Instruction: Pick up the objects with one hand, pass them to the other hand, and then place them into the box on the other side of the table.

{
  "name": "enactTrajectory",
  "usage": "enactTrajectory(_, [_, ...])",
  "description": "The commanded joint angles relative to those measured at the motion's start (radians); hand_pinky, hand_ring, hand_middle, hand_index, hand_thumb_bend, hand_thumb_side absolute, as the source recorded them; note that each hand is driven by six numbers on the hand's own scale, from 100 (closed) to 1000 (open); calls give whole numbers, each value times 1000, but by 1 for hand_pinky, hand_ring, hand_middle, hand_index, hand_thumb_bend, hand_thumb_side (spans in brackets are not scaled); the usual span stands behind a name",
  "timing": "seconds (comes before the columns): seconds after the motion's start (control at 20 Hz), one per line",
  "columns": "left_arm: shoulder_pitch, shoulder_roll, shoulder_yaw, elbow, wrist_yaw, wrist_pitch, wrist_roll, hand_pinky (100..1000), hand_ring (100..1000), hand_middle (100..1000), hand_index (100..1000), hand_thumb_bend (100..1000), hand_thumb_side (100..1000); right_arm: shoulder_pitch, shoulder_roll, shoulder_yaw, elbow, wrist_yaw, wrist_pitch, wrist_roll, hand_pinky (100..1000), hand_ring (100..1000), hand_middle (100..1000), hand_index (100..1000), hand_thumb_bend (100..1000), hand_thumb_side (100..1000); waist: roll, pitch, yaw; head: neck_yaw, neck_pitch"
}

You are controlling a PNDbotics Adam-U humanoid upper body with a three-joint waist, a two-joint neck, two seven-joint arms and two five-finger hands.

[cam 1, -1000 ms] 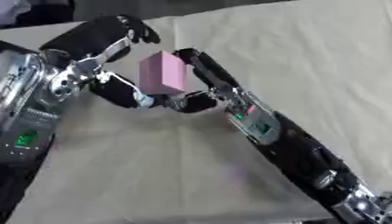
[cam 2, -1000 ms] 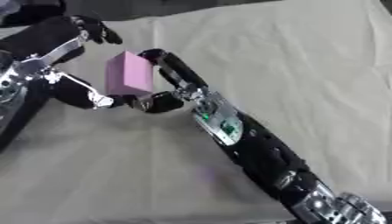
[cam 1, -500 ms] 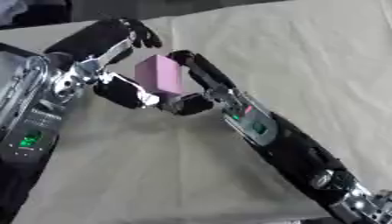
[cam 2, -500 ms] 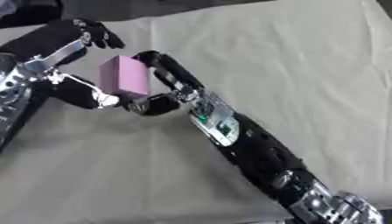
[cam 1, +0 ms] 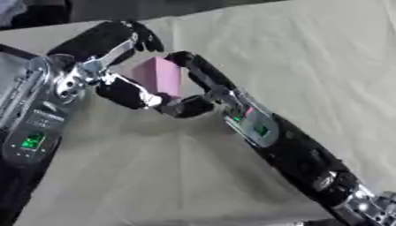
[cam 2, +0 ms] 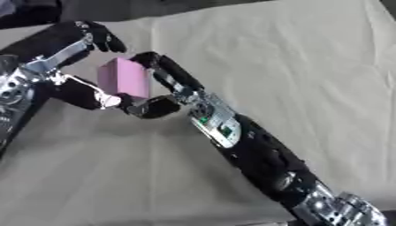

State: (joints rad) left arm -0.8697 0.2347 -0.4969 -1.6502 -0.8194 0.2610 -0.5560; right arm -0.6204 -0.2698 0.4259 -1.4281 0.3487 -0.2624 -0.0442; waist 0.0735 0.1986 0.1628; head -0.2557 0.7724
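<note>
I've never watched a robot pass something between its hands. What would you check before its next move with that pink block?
1. Pink block off the table: ok, it is held up between both hands.
2. Right hand gripping the block: ok, fingers curl round its right side.
3. Left hand gripping the block: cannot tell; fingers bracket its left side, contact unclear.
4. Block upright: not ok, slightly tilted.
5. Destination box in view: not ok, none visible.
6. Cloth-covered table beneath the hands: ok.
</note>
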Motion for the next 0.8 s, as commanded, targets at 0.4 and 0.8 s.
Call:
enactTrajectory(0.4, [-20, -1, 1, 7, -18, -34, -49, 776, 748, 700, 782, 615, 207, -12, -7, -3, -29, 6, -11, -5, 777, 588, 578, 691, 321, 140, 13, -39, -1, 4, -2])
enactTrajectory(0.8, [-22, -5, 0, 20, -49, -54, -91, 779, 754, 711, 792, 636, 205, -11, -10, -3, -33, 5, -19, -8, 774, 587, 577, 690, 361, 124, 13, -40, -1, 3, -2])
